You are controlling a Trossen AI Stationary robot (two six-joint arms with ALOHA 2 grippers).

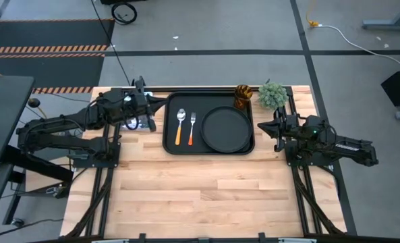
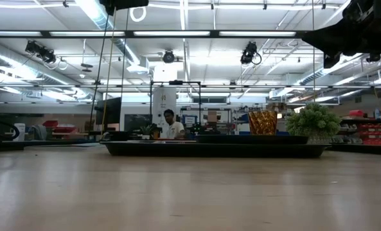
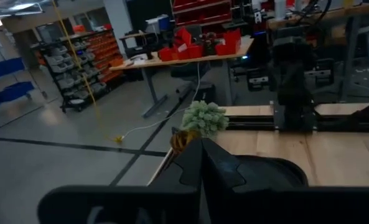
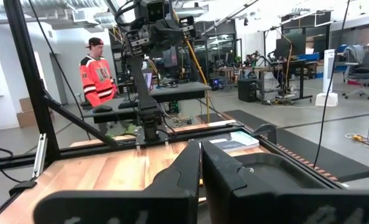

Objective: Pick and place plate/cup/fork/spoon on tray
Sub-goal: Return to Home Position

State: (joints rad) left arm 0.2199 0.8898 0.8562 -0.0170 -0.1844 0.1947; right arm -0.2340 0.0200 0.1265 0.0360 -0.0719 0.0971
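Large black rectangular tray [image 1: 169, 125] with raised rim, at the table's far edge. On it: round matte black plate [image 1: 225, 129] at the right end; left of the plate, red-orange-handled silver fork [image 1: 191, 126]; left of the fork, yellow-orange-handled spoon [image 1: 180, 125]; textured amber translucent cup [image 1: 243, 96] in the far right corner. Small green plant [image 1: 272, 95] just right of the tray. Left gripper [image 1: 150, 110] beside the tray's left end, right gripper [image 1: 270, 127] beside its right end; both have fingers closed together, holding nothing.

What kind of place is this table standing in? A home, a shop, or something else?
Probably a robotics lab or workshop, not a home. Shelving with red bins lines the hall, workbenches stand on a bare floor marked with striped hazard tape, and a person in an orange jersey stands among equipment.
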